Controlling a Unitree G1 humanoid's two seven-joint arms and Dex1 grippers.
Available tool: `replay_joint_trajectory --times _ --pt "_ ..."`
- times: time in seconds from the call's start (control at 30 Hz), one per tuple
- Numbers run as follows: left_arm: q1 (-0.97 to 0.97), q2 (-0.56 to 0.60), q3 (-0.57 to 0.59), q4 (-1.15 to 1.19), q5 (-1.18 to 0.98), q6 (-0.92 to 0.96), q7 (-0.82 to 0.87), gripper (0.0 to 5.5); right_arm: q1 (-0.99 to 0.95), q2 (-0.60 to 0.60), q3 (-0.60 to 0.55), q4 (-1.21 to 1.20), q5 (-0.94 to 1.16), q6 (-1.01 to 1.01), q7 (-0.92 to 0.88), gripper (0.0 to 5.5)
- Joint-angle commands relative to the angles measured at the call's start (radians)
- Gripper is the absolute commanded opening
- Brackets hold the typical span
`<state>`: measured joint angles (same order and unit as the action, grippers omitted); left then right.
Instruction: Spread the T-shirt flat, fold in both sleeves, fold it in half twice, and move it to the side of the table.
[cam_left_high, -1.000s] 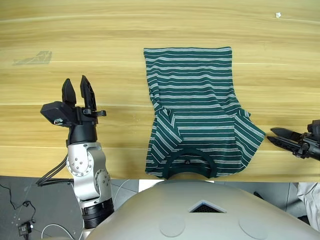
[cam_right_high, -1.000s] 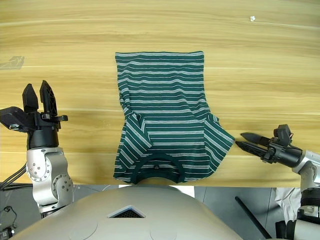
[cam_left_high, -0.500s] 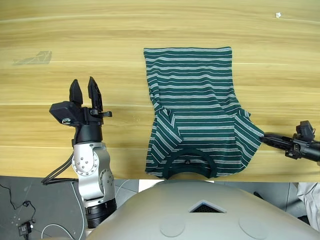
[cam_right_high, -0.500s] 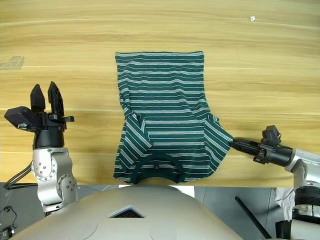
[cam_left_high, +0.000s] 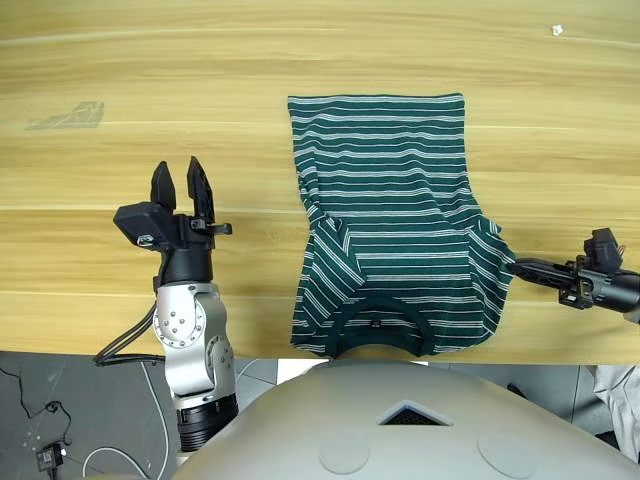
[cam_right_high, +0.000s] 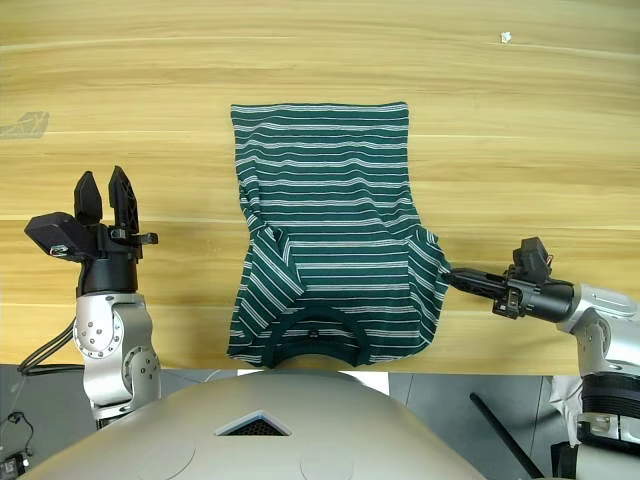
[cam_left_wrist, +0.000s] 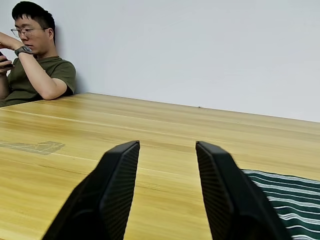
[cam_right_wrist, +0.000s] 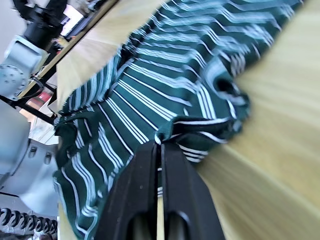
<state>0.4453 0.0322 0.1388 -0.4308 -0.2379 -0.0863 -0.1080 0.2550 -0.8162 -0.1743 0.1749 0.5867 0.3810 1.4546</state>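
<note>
Green-and-white striped cotton T-shirt (cam_left_high: 385, 200) lies on the pale wooden table (cam_left_high: 150, 80), well apart from the left gripper's (cam_left_high: 180, 188) spread fingers; the right gripper's (cam_left_high: 517, 266) fingertips meet its sleeve. Left wrist view: parted fingers (cam_left_wrist: 117, 185), shirt beyond one. Right wrist view: fingers (cam_right_wrist: 142, 190) closed, pinching the sleeve hem.

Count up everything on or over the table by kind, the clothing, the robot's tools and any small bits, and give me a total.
T-shirt: 1
Tools: 2, left tool and right tool
White scrap: 1
Tape patch: 1
Total: 5
</note>
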Motion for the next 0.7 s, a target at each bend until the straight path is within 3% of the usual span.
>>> replay_joint_trajectory --times 0.03,0.4,0.7 --pt "-0.019 0.012 -0.012 0.017 0.014 -0.001 -0.014 2.1 0.005 0.003 -0.004 -0.106 0.014 0.017 -0.019 0.04" --pt "-0.015 0.034 -0.023 0.027 0.011 0.001 -0.053 2.1 -0.019 0.103 0.156 -0.379 -0.018 -0.006 -0.111 0.04" --pt "0.006 0.042 -0.022 0.027 0.018 -0.004 -0.06 2.1 -0.038 0.136 0.305 -0.296 -0.263 -0.169 -0.24 0.04"
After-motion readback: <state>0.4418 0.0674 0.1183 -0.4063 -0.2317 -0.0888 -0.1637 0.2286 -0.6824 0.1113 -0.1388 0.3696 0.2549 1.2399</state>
